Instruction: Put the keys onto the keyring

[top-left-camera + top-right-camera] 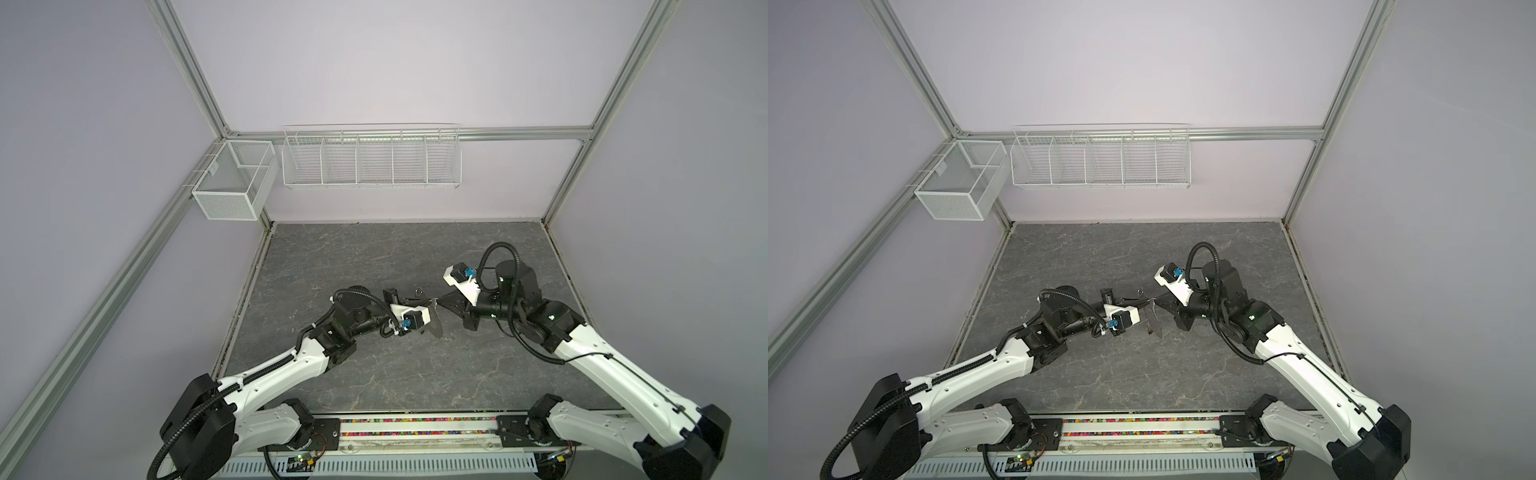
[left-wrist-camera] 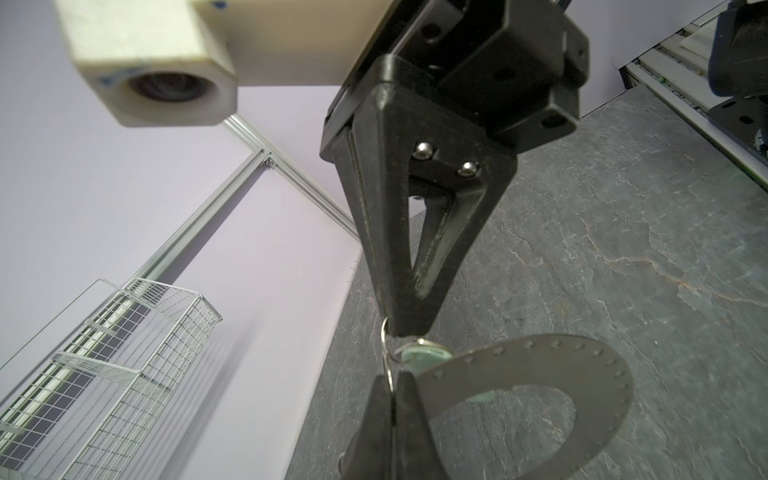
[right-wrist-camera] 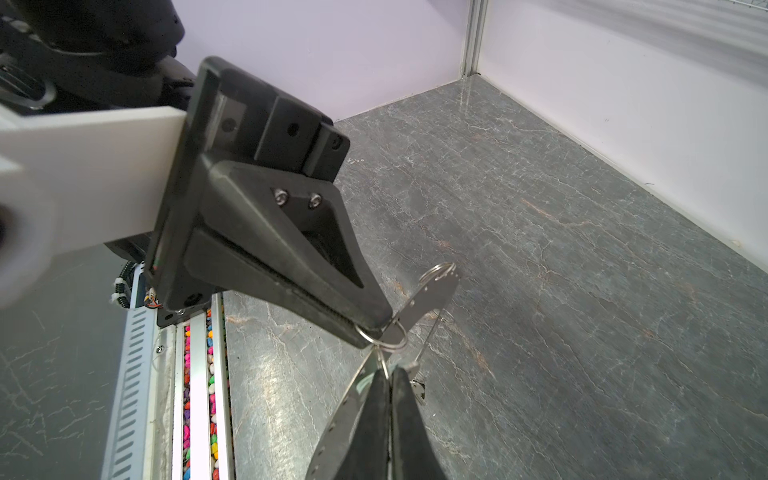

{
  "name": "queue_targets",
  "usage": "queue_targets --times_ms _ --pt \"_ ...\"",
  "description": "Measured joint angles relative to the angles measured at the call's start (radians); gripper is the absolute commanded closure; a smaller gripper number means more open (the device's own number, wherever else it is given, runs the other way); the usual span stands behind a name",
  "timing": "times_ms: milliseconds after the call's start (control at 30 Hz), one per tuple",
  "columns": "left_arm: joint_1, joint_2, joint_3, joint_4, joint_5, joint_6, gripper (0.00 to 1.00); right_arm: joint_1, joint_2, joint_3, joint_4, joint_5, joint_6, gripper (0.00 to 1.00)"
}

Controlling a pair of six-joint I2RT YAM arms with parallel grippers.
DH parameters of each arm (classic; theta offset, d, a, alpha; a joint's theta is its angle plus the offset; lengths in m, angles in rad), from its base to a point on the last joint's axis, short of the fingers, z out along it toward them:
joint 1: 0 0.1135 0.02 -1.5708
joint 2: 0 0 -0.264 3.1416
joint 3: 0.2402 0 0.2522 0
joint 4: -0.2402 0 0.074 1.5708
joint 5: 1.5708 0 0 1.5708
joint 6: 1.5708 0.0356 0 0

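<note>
The keyring (image 2: 590, 370), a flat grey plate with small holes round its rim, hangs tilted above the table between both grippers; it also shows in both top views (image 1: 435, 326) (image 1: 1153, 323). My left gripper (image 2: 392, 376) is shut on a small wire split ring (image 2: 385, 353) at the plate's rim. My right gripper (image 3: 389, 370) meets it tip to tip and is shut on the same wire ring (image 3: 390, 338). A pale piece (image 2: 424, 357) sits behind the rim; I cannot tell what it is.
A small ring (image 1: 420, 290) hangs above the dark stone-patterned table (image 1: 415, 374). A long white wire basket (image 1: 372, 158) hangs on the back wall and a mesh box (image 1: 232, 185) on the left wall. A strip of coloured beads (image 1: 415, 428) runs along the front edge.
</note>
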Motion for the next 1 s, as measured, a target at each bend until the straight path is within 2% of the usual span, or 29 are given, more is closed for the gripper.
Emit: queue_targets --times_ms 467,1000 --pt "0.000 -0.005 0.000 -0.046 -0.012 0.022 1.00 -0.010 0.062 0.000 -0.023 -0.016 0.073 0.93" --pt "-0.007 -0.008 0.000 -0.022 -0.012 -0.035 1.00 -0.035 0.064 0.000 -0.023 -0.064 0.096 0.93"
